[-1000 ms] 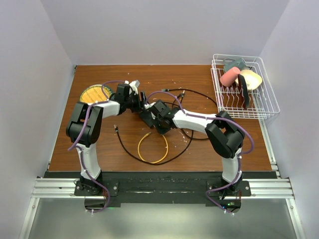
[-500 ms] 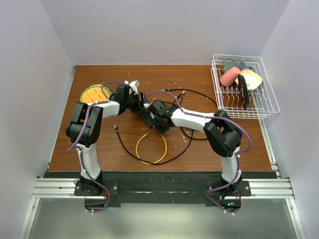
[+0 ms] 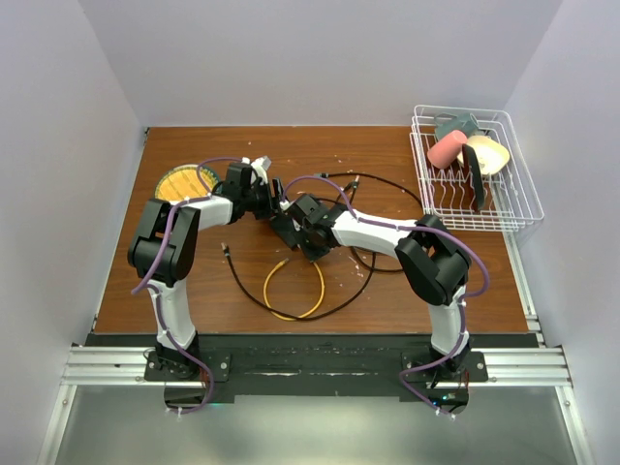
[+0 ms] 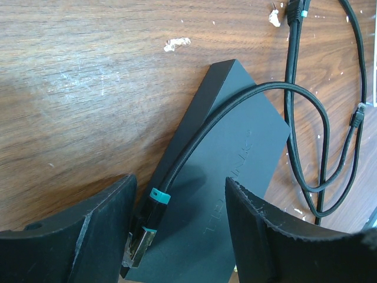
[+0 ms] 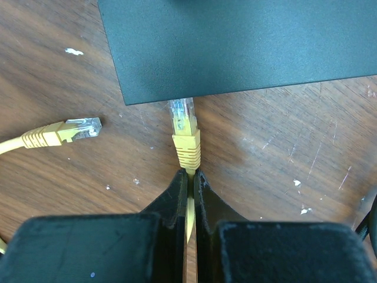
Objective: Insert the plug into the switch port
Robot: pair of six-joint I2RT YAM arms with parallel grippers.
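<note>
**Item 1. Right gripper** [image 5: 190, 174]: clamped shut on the yellow cable [image 5: 189, 206] just behind the boot, not on the yellow plug [image 5: 184, 132] itself.
Hazard: when you push, the cable can buckle or the plug can swivel in the pinch, because nothing stiff holds the plug's body.

**Item 2. Yellow plug**: clear tip meeting the near edge of the switch [image 5: 235, 47], which lies mid-table between the two arms. The plug leans slightly left of the gripper's line.
Hazard: a skewed entry would jam against the socket wall or ride up onto the lid.

**Item 3. Switch port**: not visible, as the box's top edge hides the row. You cannot tell whether the tip is already inside a socket or only butted against the face.
Hazard: pressing blind may land between sockets.

**Item 4. Left gripper** [image 4: 179, 186]: fingers [image 4: 106, 230] stand apart astride one end of the switch. Whether they actually press it cannot be told.
Hazard: if they do not, the box will likely slide away to the far side under your push.

**Item 5. Black braided cable** [image 4: 235, 112]: draped over the lid, with its teal-banded plug [image 4: 143, 236] between the left fingers.
Hazard: it could snag or drag the box.

**Item 6. Spare yellow plug** [image 5: 70, 131]: lying loose on the table [image 5: 294, 147], left of the held one. Same cable, so tension may pull it along.
</note>
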